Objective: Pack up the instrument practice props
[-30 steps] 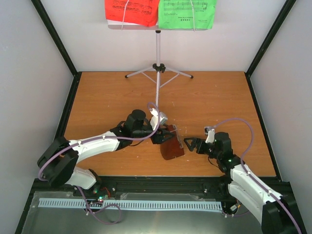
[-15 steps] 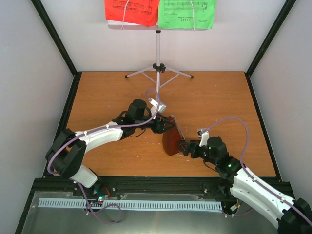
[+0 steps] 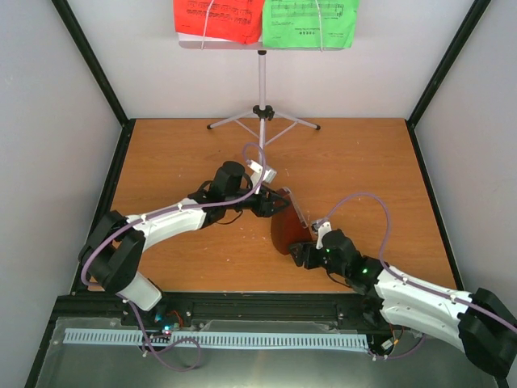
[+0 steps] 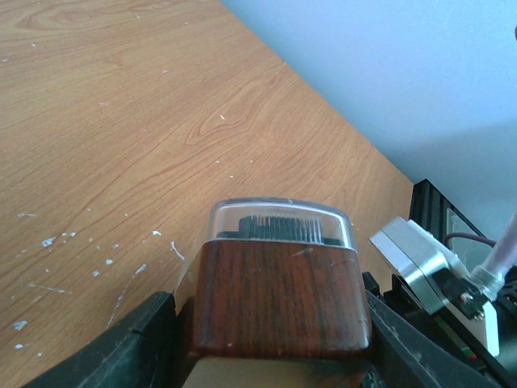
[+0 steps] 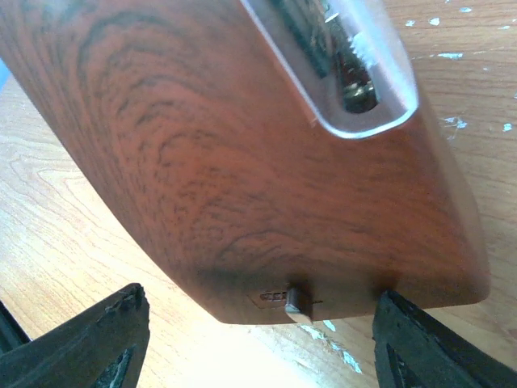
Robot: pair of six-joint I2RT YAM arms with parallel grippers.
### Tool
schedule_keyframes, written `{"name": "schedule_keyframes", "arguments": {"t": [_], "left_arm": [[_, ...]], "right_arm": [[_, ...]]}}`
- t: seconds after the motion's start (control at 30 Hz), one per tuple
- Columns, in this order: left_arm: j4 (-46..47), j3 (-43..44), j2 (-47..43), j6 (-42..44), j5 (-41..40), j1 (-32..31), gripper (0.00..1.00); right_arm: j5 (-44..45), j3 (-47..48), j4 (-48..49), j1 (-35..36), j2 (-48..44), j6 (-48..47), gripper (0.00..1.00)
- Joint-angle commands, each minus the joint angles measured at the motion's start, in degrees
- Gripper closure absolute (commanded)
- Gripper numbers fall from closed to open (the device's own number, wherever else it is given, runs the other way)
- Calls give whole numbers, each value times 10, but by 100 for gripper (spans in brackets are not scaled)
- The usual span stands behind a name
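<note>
From above, the metronome leans on the wooden table at mid-front. The left gripper is at its upper end and the right gripper at its near base. At the back, the silver tripod stand holds the red sheet and the green sheet.

The left wrist view shows the black fingers clamped on the glossy wood-grain body. The rounded clear cover encloses a ridged dark mechanism.

In the right wrist view the fingers are spread wide on either side of the broad grained face. A small stub sits at its edge.
</note>
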Motion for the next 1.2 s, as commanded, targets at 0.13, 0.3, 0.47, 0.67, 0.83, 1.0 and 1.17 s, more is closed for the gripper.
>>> {"name": "schedule_keyframes", "arguments": {"t": [0.13,0.3,0.47,0.67,0.83,1.0,1.17], "left_arm": [[-43,9,11,-27,-21,4,52],[-47,16,17,-30,-15,4,52],[-52,19,18,-30,-19,3,53],[-58,27,26,-36,-28,3,53],[-60,32,29,-44,-31,4,53],[-70,37,30,-45,-38,3,53],[-74,36,31,-51,-42,3,53]], "right_arm": [[63,30,27,32,37,-10,26],[98,48,15,51,62,-18,26],[136,65,0,73,87,-21,24],[169,90,-13,92,110,-32,23],[192,108,-24,105,133,-31,24],[210,114,-29,114,151,-23,26],[222,124,-31,121,170,-19,30]]}}
